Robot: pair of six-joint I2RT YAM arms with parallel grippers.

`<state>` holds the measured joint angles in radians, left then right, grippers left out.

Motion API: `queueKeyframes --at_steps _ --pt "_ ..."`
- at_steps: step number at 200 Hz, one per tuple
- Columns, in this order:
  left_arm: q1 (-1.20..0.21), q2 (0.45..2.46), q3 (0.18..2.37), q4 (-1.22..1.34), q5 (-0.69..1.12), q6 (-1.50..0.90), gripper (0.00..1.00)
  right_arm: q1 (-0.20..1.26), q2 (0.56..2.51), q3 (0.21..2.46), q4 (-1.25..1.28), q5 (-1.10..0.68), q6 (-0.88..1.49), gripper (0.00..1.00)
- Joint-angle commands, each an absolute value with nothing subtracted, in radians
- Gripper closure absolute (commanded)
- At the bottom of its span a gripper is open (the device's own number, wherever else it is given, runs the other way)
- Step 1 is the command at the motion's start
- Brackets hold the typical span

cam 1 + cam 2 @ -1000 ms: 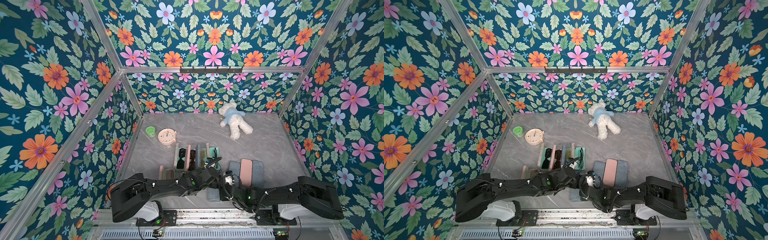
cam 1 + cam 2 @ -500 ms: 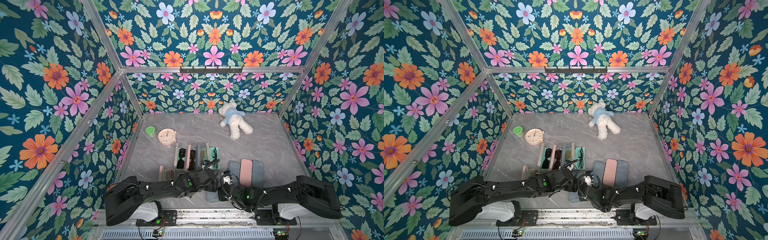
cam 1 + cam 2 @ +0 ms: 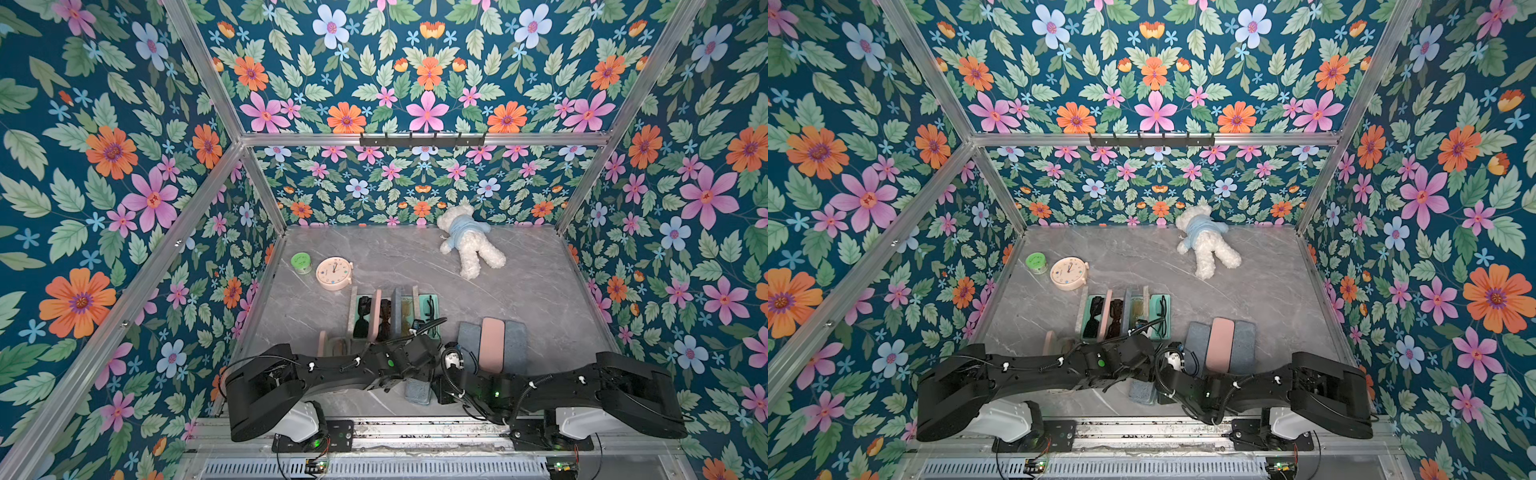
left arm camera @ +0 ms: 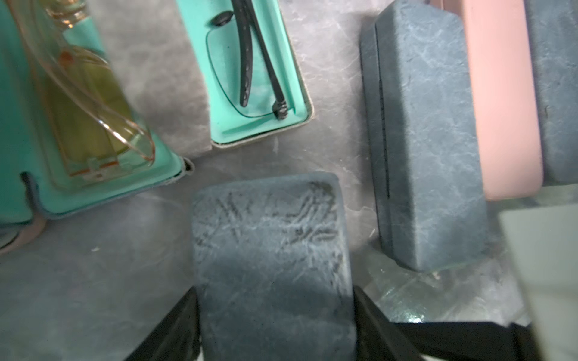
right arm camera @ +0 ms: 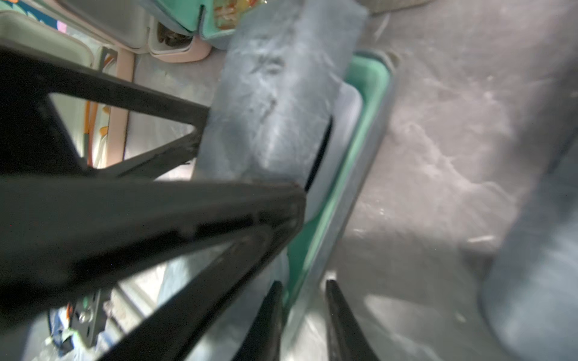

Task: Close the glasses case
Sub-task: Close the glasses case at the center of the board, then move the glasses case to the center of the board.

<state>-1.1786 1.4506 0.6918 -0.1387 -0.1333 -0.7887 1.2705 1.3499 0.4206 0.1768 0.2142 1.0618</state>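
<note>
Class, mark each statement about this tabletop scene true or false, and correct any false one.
1. The teddy bear lies near the far edge of the table. True.
2. The clock touches the teddy bear. False: it lies apart from it, beside the green jar.
3. A pink case lies between two closed grey cases. True.
4. The row of cases near the clock is all shut. False: they stand open, with glasses inside.
5. The left gripper has a finger on each side of the front grey case. True.
</note>
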Motion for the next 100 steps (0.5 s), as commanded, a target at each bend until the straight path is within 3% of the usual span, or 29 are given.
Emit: queueKeyframes --at_steps 1,28,76,100 --pt "-1.178 1.460 0.692 -0.188 -0.142 -0.764 0.37 1.240 1.263 0.411 0.118 0.218 1.022 0.69" --pt "-1.177 1.469 0.695 -0.175 -0.142 -0.764 0.39 1.151 1.090 0.365 0.014 0.160 0.994 0.68" --pt "-1.178 1.513 0.718 -0.101 -0.120 -0.786 0.42 1.078 0.693 0.340 -0.306 0.206 0.956 0.64" --pt "-1.181 1.555 0.739 -0.039 -0.097 -0.808 0.43 0.992 0.548 0.300 -0.377 0.131 0.943 0.63"
